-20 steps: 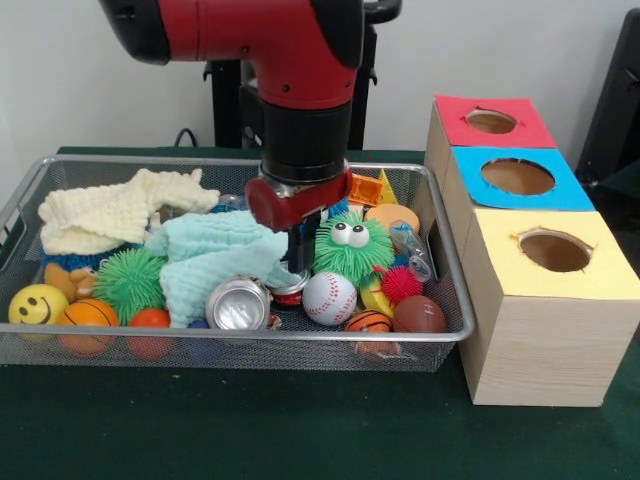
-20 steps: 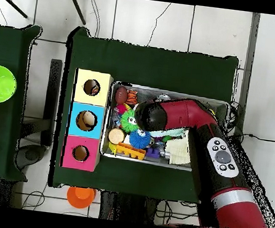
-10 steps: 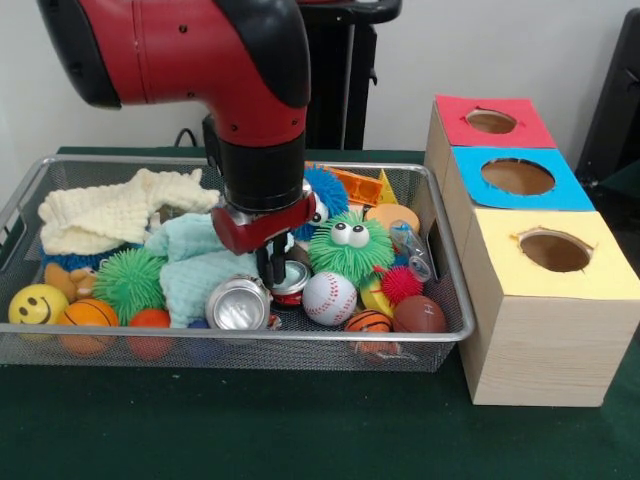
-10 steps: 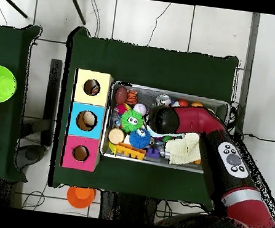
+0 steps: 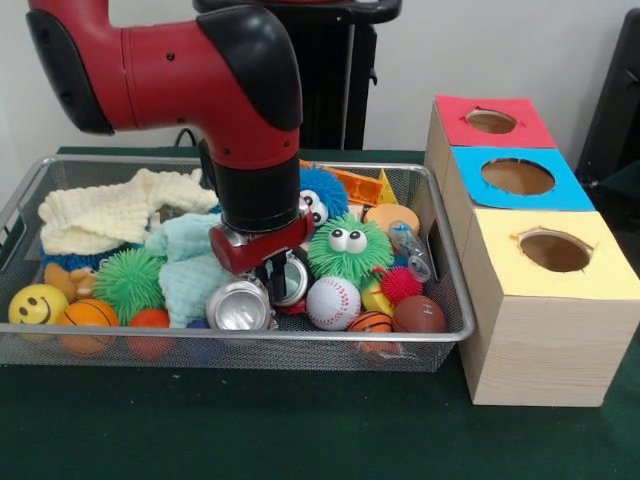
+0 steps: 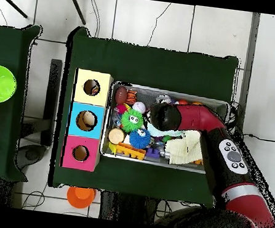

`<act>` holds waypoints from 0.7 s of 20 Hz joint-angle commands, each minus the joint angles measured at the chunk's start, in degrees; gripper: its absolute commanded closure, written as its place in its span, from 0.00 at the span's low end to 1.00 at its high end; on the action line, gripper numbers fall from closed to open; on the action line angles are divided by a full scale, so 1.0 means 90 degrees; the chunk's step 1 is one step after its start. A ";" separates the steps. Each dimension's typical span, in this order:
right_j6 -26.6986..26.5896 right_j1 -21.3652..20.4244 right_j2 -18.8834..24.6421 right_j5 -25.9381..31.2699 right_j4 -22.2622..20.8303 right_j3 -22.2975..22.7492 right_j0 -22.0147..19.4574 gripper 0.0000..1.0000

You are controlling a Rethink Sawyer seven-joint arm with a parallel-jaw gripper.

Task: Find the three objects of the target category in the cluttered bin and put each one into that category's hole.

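green table (image 5: 300, 430) carries a wire bin (image 5: 250, 350) and wooden box (image 5: 545, 340).

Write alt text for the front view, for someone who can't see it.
A red robot arm lowers its claw among cans in a wire bin cluttered with balls, cloths and fuzzy toys. Beside it stands a wooden box with three holes.
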 commanded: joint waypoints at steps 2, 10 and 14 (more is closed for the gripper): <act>-0.0675 0.0467 0.0208 -0.0396 -0.0504 -0.0480 0.0028 1.00; -0.0052 -0.0358 -0.0722 -0.0292 -0.1390 -0.0758 0.0704 1.00; 0.0459 -0.0675 -0.1235 -0.0386 -0.1879 -0.0887 0.1122 1.00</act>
